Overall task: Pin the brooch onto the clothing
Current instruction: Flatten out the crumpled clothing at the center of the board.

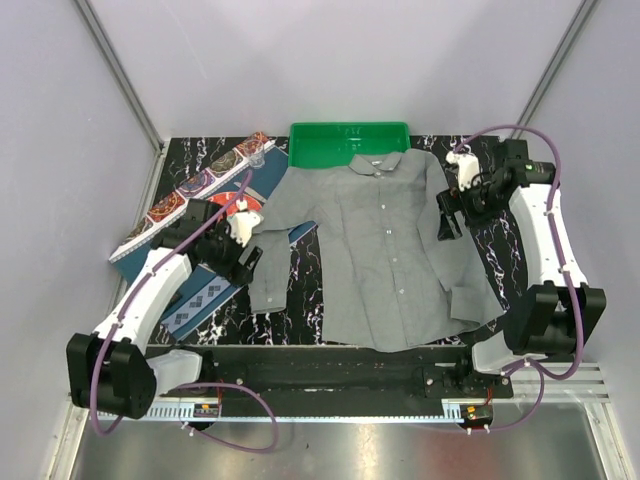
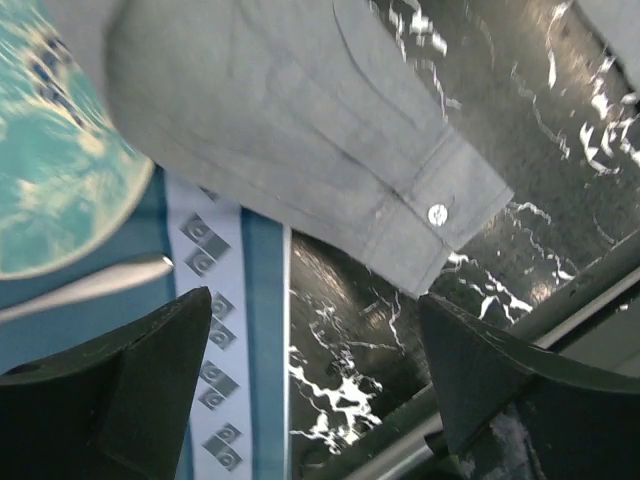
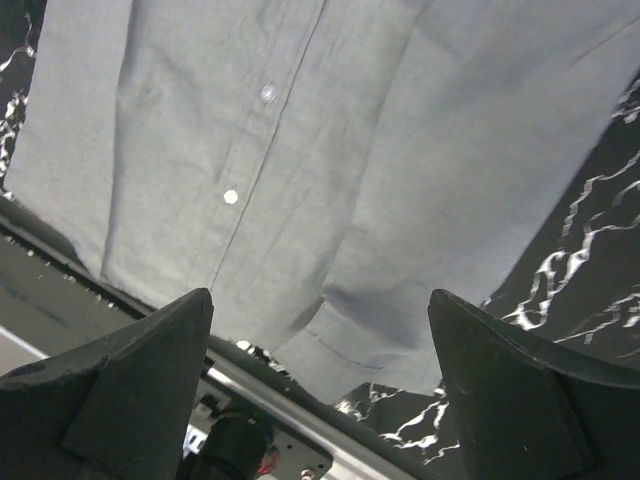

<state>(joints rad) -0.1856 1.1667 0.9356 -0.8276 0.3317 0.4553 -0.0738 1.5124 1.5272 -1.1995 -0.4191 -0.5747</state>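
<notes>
1. left pincer [image 1: 247, 254]: we see its two dark fingers [image 2: 150, 370] spread wide, with nothing held between them.
2. clothing [image 1: 385, 250]: a grey button-up shirt lying flat on the black marbled table [image 1: 305, 290]. one sleeve runs just beside the left pincer, on the side facing the other arm.
3. in the left wrist view, the sleeve's cuff [image 2: 420, 225], with one pale button [image 2: 437, 214], lies just ahead of the open fingers and does not touch them.
4. on the left pincer's outer side we note a teal-patterned plate [image 2: 50, 170] and a blue patterned placemat [image 2: 262, 330]. the sleeve covers part of the plate.
5. right pincer [image 1: 447, 218]: its fingers [image 3: 520, 390] are likewise wide apart and empty. the top view places it over the shirt's other sleeve, near the shoulder end.
6. in the right wrist view, the shirt front with its button row [image 3: 231, 196] lies ahead of the pincer and off to one side. the sleeve runs straight ahead, in line with the gap between the fingers, its cuff end nearest.
7. green tray [image 1: 330, 145]: beyond the collar, well apart from both pincers.
8. brooch: too small for us to make out in any view, so we cannot tell where it lies relative to either pincer.
</notes>
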